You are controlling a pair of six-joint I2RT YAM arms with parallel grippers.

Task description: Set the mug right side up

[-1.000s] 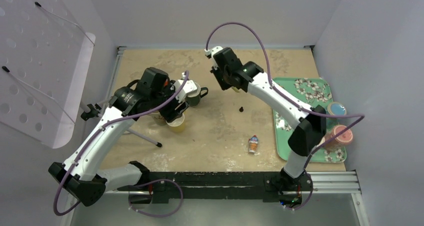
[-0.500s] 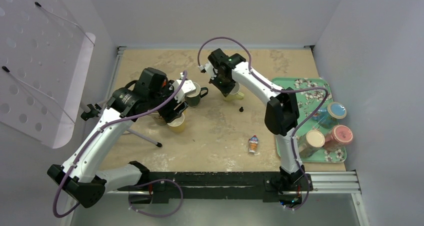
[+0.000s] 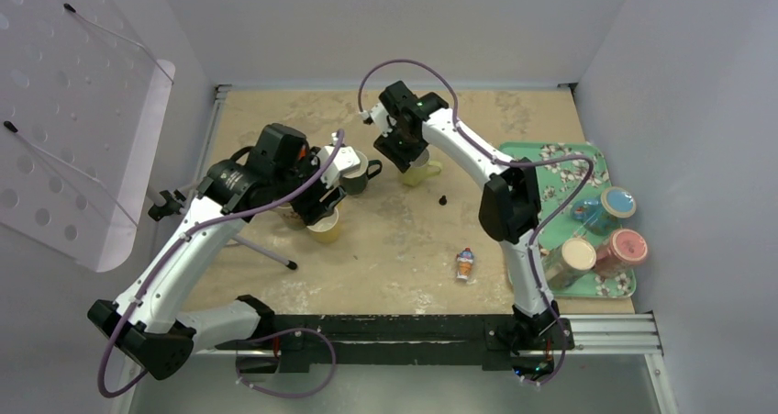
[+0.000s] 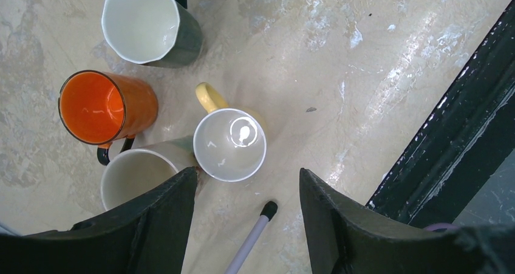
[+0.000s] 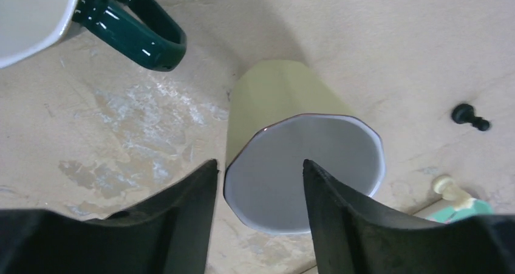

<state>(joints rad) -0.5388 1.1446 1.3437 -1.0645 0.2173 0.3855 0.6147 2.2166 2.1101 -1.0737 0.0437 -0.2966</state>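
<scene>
The pale green mug [image 5: 273, 92] stands mouth-up on the tabletop [image 5: 395, 43], just right of the dark green mug [image 5: 133, 37]. The right gripper [image 5: 258, 164] straddles its wall, released, since it seemingly stands unaided.

The pale yellow-green mug [image 5: 285, 98] at the centre of the right wrist view is greyish white inside. The dark green mug [image 5: 130, 34] at its upper left is glossy, with a white inside. In the left wrist view, the orange mug [image 4: 103, 107] is orange inside and out with a dark handle, and the yellow mug [image 4: 209, 96] is white within. The worktop [image 3: 385, 240] is beige, mottled with whitish blotches. The tray [image 3: 587, 166] at the right of the top view is teal with white blossoms. The pawn [image 5: 470, 117] is black. The left hand [image 4: 246, 177] and right hand [image 5: 260, 167] have black fingers.
</scene>
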